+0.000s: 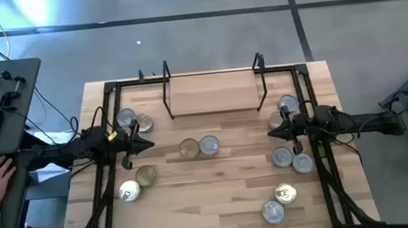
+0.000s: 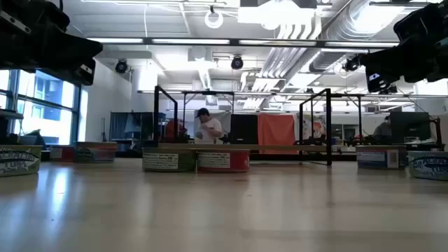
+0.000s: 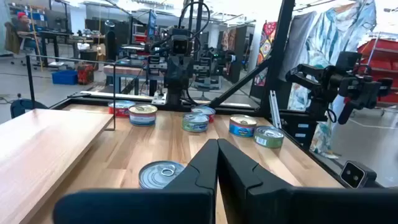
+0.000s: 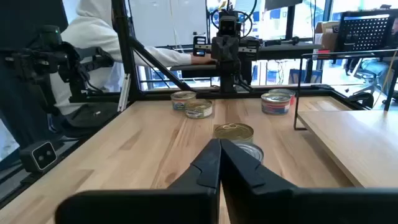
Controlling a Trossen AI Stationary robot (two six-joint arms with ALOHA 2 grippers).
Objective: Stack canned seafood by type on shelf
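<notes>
Both arms reach inward over the table, left claw point(image 1: 149, 143) and right claw point(image 1: 273, 131) closed, empty.

The left gripper point(image 3: 217, 163) hides part of a silver can point(image 3: 160, 174); can labels are too blurred to read.

The left gripper point(image 3: 217, 163) has its dark fingers pressed together above the wooden table point(image 3: 124, 155), just past a silver-lidded can point(image 3: 160, 174). Farther off stand several more cans point(image 3: 194, 122), and beyond them what looks like the other arm point(image 3: 177, 71)
</notes>
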